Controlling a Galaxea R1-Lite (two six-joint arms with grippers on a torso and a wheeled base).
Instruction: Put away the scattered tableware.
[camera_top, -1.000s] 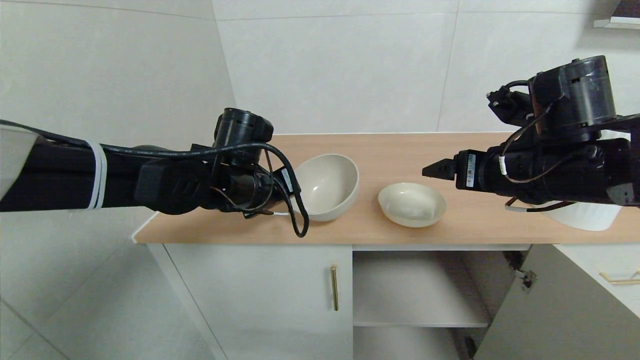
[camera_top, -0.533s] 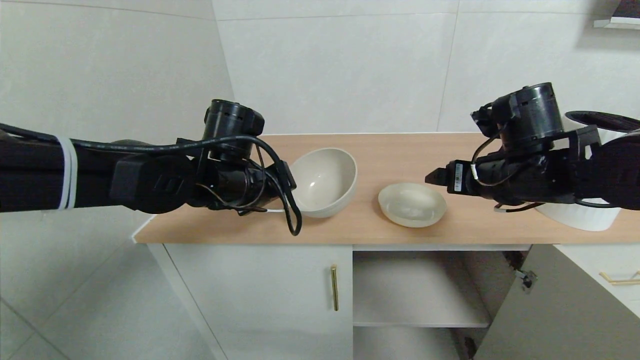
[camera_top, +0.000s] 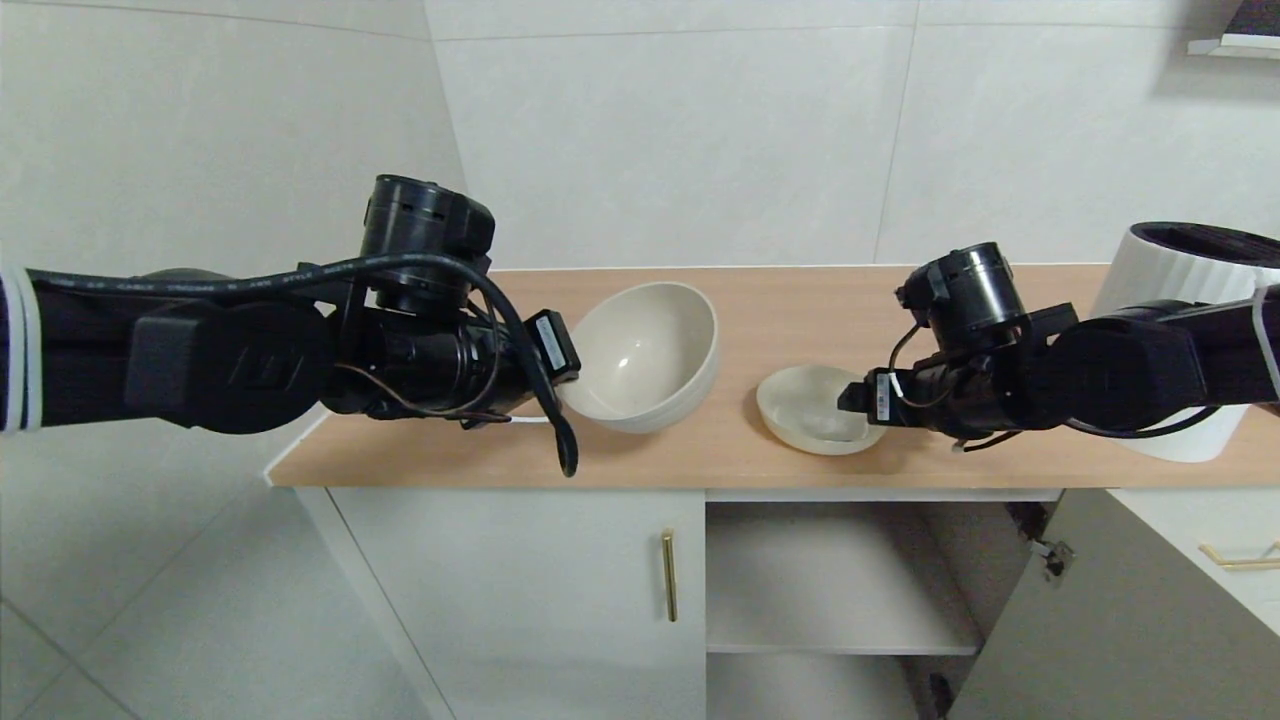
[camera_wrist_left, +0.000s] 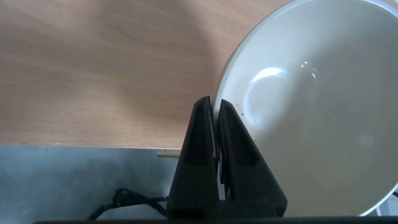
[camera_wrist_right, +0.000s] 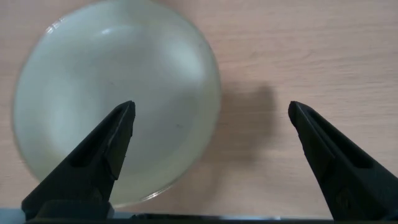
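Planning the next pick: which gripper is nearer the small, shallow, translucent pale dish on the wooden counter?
Right. The right gripper hangs open straddling the rim of that dish; the left gripper, farther off, is shut on the large cream bowl beside it.

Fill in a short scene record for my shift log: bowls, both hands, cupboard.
large bowl: held tilted just above counter
left hand: shut on large bowl's rim
small bowl: upright on counter, apart from large bowl
right hand: open, straddling small bowl's rim
cupboard: under counter, door open
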